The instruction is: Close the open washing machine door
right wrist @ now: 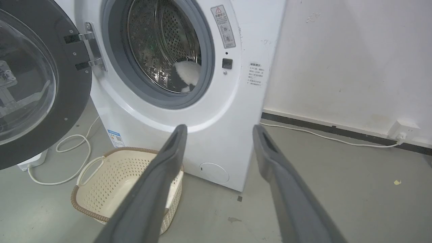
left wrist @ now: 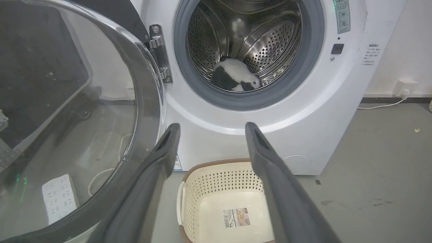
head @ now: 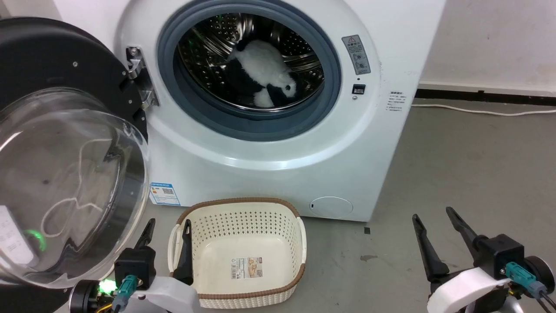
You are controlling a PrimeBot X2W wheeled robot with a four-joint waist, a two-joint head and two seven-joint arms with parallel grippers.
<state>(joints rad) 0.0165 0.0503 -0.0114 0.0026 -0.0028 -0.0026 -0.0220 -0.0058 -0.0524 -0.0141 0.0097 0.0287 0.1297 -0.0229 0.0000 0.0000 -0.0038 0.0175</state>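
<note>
On the left side of the machine (head: 269, 174), the door (head: 74, 165) stands swung wide on its hinge (head: 139, 74), glass bowl bulging toward you, well apart from the latch (head: 358, 89). Both grippers sit low, fingers spread wide, holding nothing. The left gripper (head: 169, 230) is just beside the door's lower rim and the basket (head: 239, 201); the right gripper (head: 432, 215) is over bare floor.

Risks, as judged:
- A fingertip may skid if you push on the curved glass.
- A push near the hinge gives poor leverage, so the door may stop short of the latch.
- Your left arm may snag the basket rim as it sweeps.

The toy (head: 260, 74) lies deep in the drum and looks clear of the seal (head: 247, 126).
</note>
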